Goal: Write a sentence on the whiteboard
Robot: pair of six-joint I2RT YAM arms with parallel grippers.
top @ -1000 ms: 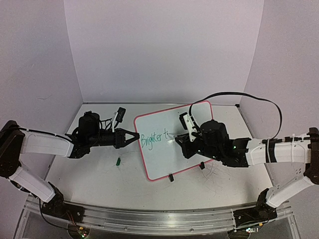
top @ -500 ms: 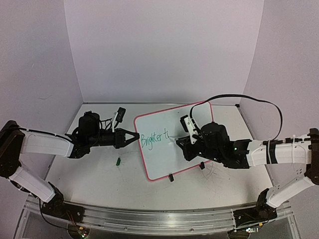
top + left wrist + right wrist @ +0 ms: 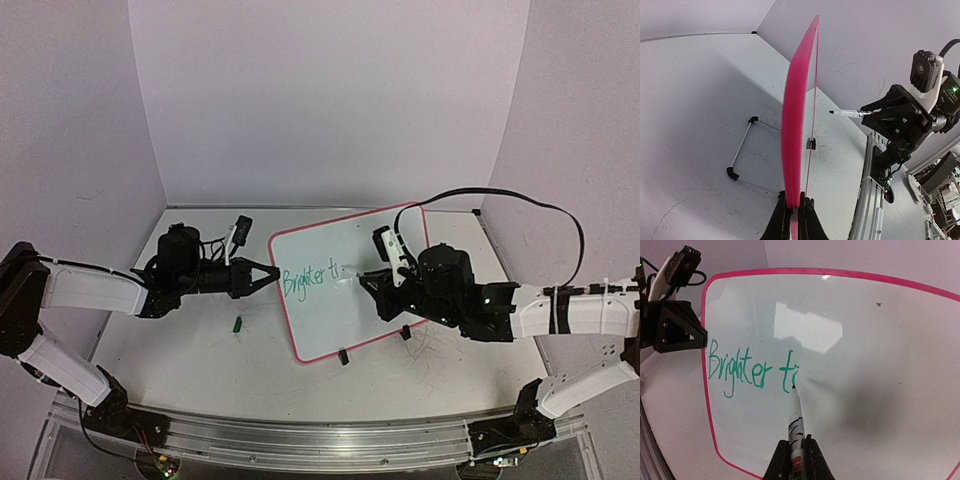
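**A:** How should the arm do this step well?

**B:** On the table (image 3: 190, 365), the board (image 3: 335, 325) stands tilted in the middle, nearer the far edge. The left gripper (image 3: 792, 216) pinches its left frame. That clamp should hold firm so the face does not swing under the pen. The right gripper (image 3: 795, 452) is pressed onto the marker (image 3: 796, 424). The tip sits at the foot of the "i" in the sentence (image 3: 752, 371), which so far reads "Brighter ti". Edge-on from the left wrist, the tip seems just off the face. It should probably touch down lightly just right of the "i" and keep to the baseline for the "m".

**A:** What differs from a second ago?

**B:** The board has not shifted. The right wrist has slid toward the right edge, and the "i" after the "t" is new.
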